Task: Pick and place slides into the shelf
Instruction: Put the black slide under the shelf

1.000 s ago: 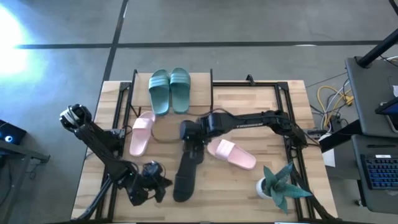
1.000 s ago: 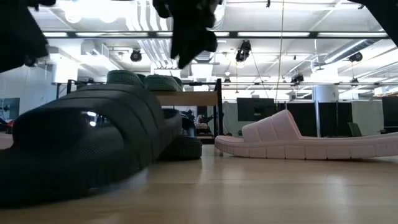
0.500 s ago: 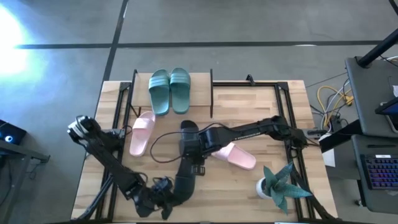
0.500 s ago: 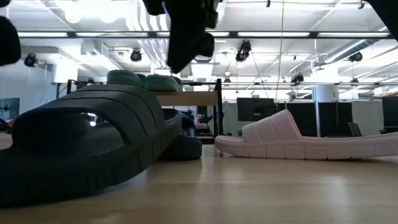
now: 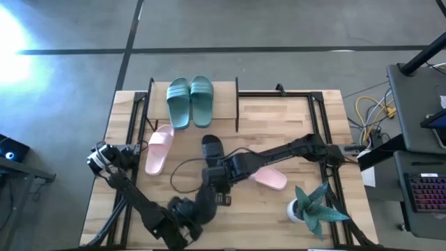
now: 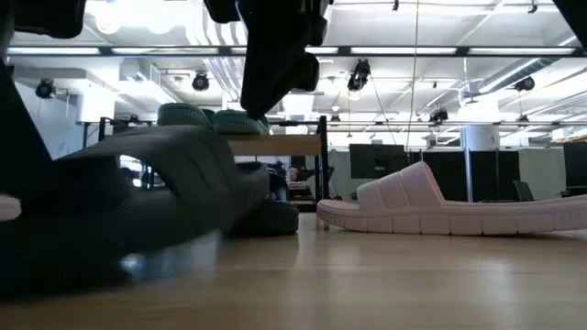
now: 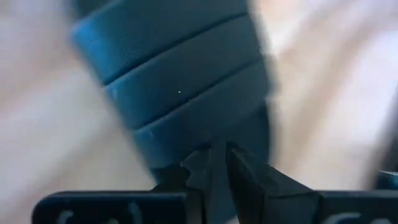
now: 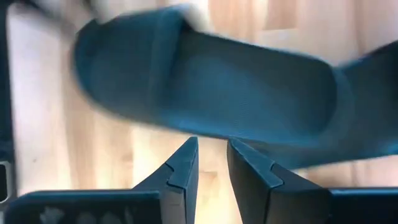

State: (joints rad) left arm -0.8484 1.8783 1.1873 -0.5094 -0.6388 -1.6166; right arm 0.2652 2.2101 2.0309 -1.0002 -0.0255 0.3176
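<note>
One black slide (image 5: 203, 199) lies lengthwise at the table's near middle. Its far end lies over a second black slide (image 5: 211, 146). My left gripper (image 7: 217, 152) is shut and sits at the near slide's strap end. My right gripper (image 8: 212, 146) hangs over that slide's middle with a narrow gap between its fingers. Bare wood shows in that gap, at the sole's edge. Whether it touches the slide, I cannot tell. A green pair (image 5: 189, 101) sits on top of the shelf (image 5: 224, 104). One pink slide (image 5: 159, 148) lies to the left and another (image 5: 270, 179) to the right. My left gripper meets the near black slide at the ribbed strap (image 7: 186, 118) with its shut fingertips, not pinching it. It comes slanting down from the table's near left. The gripper itself hides the exact place of contact. The slide looks tilted in the low view, its far end on the other black slide.
A green potted plant (image 5: 313, 206) stands at the near right corner. Black rails run along the table's left and right sides. A loose cable loops on the wood by the black slides. Bare tabletop lies between the shelf and the right rail.
My left gripper has swung from the near left toward the near black slide, sinking, and has reached its strap end. My right gripper has gone toward the table's near edge along that slide and come lower. The near black slide has shifted and tilted, and it shows blurred in the low view.
</note>
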